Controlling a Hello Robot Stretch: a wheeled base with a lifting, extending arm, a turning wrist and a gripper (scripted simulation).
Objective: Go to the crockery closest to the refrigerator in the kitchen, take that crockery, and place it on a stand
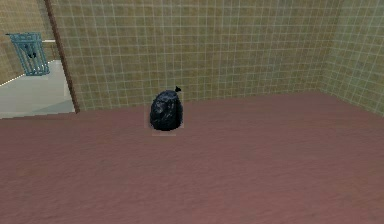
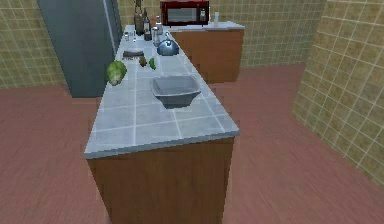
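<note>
One grey bowl [image 2: 176, 91], likely the crockery, sits on the tiled counter [image 2: 130, 125] near the refrigerator [image 2: 80, 40] (finger state: cannot tell), so the step looks like lining up, and next the arm must reach it.

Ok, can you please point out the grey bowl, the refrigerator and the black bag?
grey bowl [image 2: 176, 91]: arm side view, on its inner hollow.
refrigerator [image 2: 80, 40]: arm side view, on its broad grey face.
black bag [image 1: 168, 110]: forward view, on the middle of its body.
</note>
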